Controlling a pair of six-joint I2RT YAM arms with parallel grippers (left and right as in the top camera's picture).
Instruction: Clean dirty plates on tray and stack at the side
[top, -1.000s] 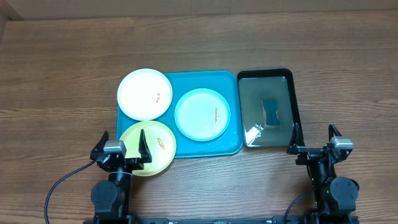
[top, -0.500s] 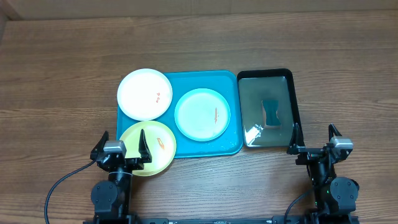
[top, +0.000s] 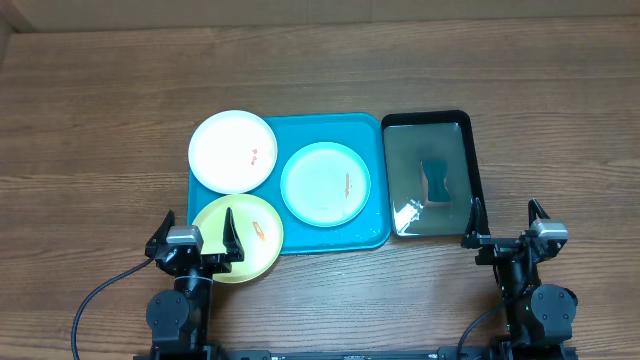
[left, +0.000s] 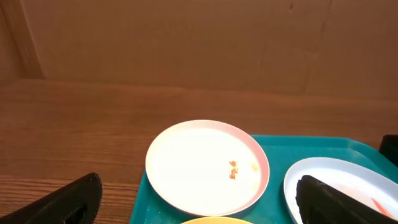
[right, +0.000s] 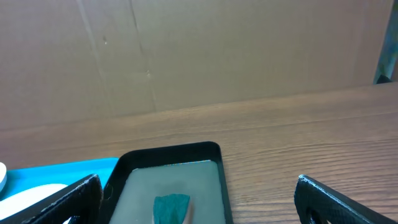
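Overhead, both arms sit at the near edge of the bench (top: 90, 110), left gripper (top: 197, 222) and right gripper (top: 505, 210) spread and empty, while the white plate (top: 232, 150), cyan plate (top: 325, 183) and yellow-green plate (top: 250, 228) lie on the tray (top: 330, 126), the last overhanging its rim, so a careless left descent could tip it off.

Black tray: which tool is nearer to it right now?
Right. The right tool is open just beside the near corner of the black tray; the left tool is across the teal tray, by the yellow-green plate.
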